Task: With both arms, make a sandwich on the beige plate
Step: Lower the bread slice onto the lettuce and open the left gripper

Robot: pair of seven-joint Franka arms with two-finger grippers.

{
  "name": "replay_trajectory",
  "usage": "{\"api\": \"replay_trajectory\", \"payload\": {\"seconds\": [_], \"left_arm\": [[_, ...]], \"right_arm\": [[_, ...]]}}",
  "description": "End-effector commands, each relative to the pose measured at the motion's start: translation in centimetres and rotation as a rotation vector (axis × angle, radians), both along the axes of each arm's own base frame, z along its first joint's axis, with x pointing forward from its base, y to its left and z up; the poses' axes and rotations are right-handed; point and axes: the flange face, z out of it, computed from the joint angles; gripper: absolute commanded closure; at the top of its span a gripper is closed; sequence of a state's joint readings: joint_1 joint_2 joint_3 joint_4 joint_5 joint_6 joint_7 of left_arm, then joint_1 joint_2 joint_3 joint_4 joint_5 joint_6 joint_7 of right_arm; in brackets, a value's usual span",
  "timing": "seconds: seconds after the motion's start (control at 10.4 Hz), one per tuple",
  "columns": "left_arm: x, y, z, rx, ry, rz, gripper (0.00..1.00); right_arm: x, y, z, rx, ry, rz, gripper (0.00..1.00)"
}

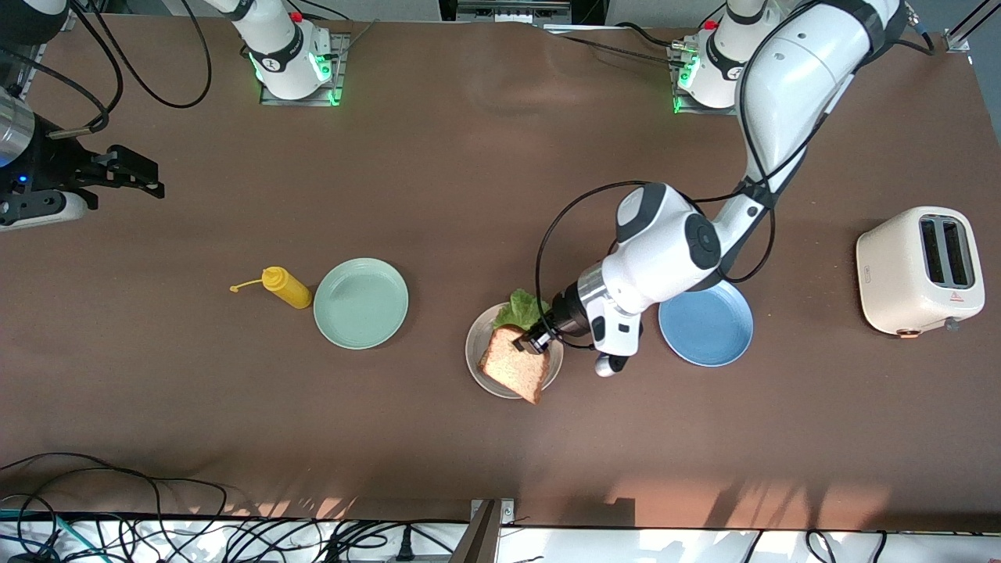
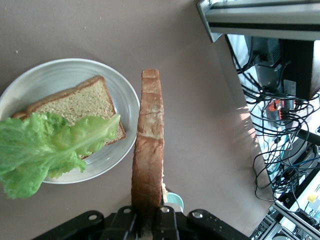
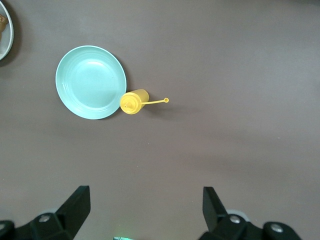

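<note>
Sandwich top slice (image 2: pixel 148 150) hanging edge-on over the beige plate (image 1: pixel 477 361), clamped in the left tool (image 1: pixel 536 338), long axis running out from the fingers toward the table. Lying flat on the plate: a bread slice (image 2: pixel 80 106) under a lettuce leaf (image 2: pixel 45 150). Flanking the plate on the bench (image 1: pixel 469 156): blue plate (image 1: pixel 708 328), mint plate (image 1: pixel 361 303), mustard bottle (image 1: pixel 285 287); toaster (image 1: pixel 919 270) sitting at the left arm's end. Right tool (image 3: pixel 145 210) waiting, fingers apart.
</note>
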State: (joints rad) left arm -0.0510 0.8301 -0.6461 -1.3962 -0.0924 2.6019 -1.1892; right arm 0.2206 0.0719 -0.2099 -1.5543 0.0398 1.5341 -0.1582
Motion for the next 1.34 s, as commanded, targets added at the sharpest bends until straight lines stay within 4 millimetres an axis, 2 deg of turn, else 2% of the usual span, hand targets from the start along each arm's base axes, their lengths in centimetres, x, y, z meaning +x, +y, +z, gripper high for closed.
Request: {"api": "replay_trajectory", "payload": {"seconds": [0.0,0.19,0.29,0.58,0.77,0.86,0.96,1.05,1.15,1.25], "left_arm": [[0.2,-0.4,-1.6,-0.013,0.010,0.013,1.00],[0.1,-0.7,-2.9,0.001,0.005,0.019,1.00],[0.0,-0.9,-4.1,0.014,0.012,0.022,1.00],[-0.2,-1.2,-4.5,0.022,0.016,0.021,1.00],[-0.6,-1.2,-5.1,0.032,0.036,0.010,1.00],[-1.0,-1.4,-5.5,0.041,0.059,0.001,0.78],[-1.2,-1.4,-5.8,0.044,0.072,0.004,0.51],[-1.3,-1.4,-5.8,0.052,0.081,-0.002,0.14],[-1.6,-1.4,-5.8,0.073,0.101,-0.025,0.00],[-1.6,-1.1,-6.0,0.084,0.123,-0.035,0.00]], "right_arm": [[0.1,-1.0,0.2,-0.021,0.013,-0.025,0.00],[0.2,-2.4,0.3,-0.026,0.009,-0.047,0.00],[0.2,-3.7,-0.1,-0.021,0.018,-0.064,0.00],[0.6,-3.4,-1.0,-0.030,0.034,-0.066,0.00],[0.6,-4.0,-0.7,-0.027,0.027,-0.078,0.00],[0.8,-3.9,-0.2,-0.028,0.018,-0.078,0.00],[0.8,-3.9,-0.1,-0.029,0.016,-0.078,0.00],[0.8,-3.9,-0.1,-0.028,0.016,-0.078,0.00],[0.8,-3.9,-0.1,-0.030,0.014,-0.078,0.00],[0.8,-4.1,-0.1,-0.030,0.014,-0.081,0.00]]}}
